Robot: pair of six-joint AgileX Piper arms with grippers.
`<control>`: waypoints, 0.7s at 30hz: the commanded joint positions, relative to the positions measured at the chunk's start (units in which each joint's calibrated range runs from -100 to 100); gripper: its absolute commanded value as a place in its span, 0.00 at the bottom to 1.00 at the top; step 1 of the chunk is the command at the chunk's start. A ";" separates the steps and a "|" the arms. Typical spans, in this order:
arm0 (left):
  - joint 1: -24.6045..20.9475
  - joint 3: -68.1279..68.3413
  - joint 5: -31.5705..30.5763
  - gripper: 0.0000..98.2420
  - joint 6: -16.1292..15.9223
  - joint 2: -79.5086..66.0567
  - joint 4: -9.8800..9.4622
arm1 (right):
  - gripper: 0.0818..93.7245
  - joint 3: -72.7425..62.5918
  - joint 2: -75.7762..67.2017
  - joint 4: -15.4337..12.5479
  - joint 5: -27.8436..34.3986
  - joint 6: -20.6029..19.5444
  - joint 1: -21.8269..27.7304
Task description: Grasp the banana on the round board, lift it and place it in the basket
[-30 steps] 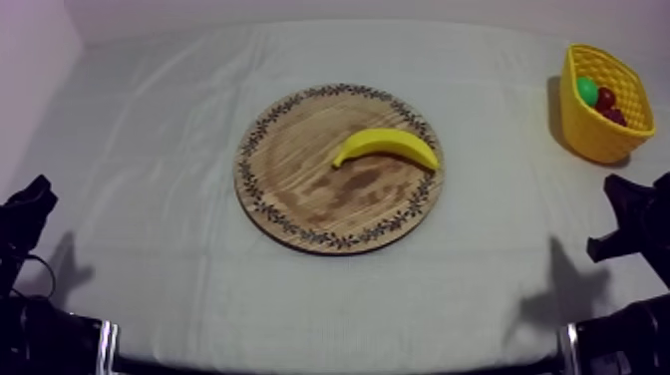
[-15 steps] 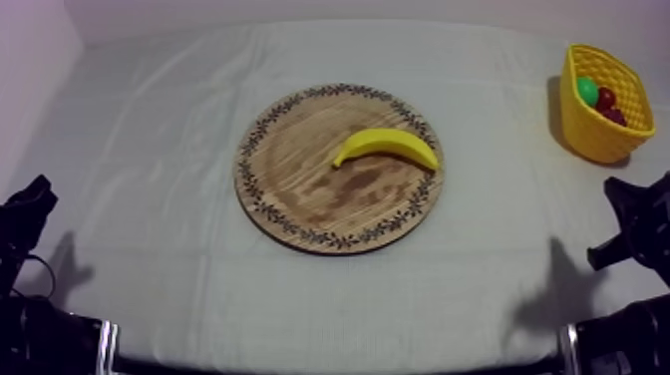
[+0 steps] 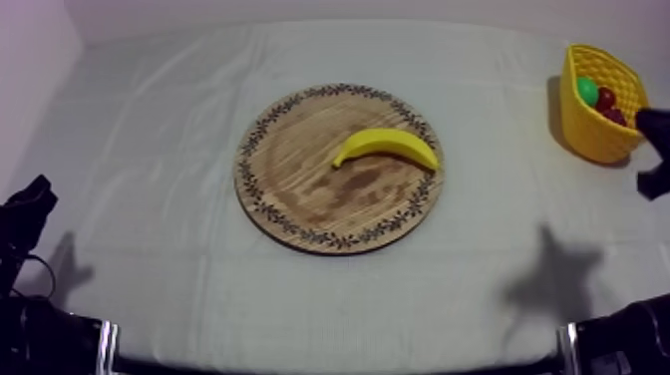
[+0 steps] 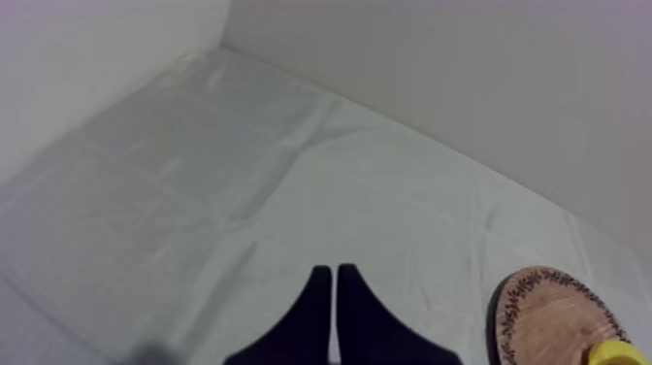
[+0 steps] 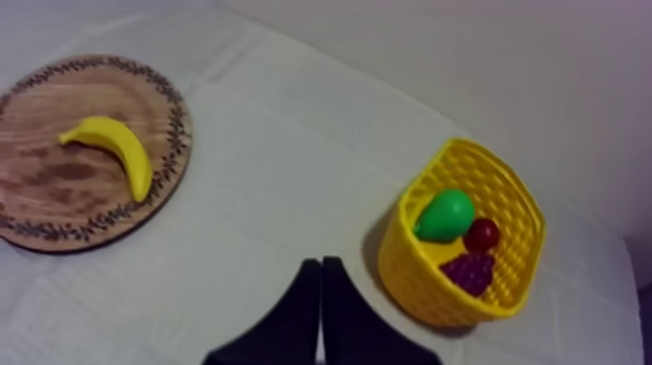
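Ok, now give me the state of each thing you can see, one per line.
banana: lying on the wooden board, untouched.
wooden board: lying flat, holding only the banana.
yellow basket: upright, holding a pear, a small red fruit and grapes.
left gripper: shut, empty.
right gripper: shut, empty, near the basket.

Yellow banana [image 3: 387, 146], brown board [image 3: 299, 189] w/ dark leafy rim; yellow lattice basket [image 3: 583, 130], green pear [image 3: 587, 92], grey-white cloth [image 3: 150, 150].
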 commanded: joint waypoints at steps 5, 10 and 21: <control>-0.01 0.00 0.00 0.00 0.03 0.04 -0.02 | 0.00 -27.35 19.45 -1.43 11.15 1.78 -1.98; -0.01 0.00 0.00 0.00 0.03 0.04 -0.02 | 0.00 -37.64 31.65 -3.16 17.32 5.05 -3.82; -0.01 0.00 0.00 0.00 0.03 0.04 -0.02 | 0.00 -54.62 54.77 -3.18 21.71 6.19 -11.59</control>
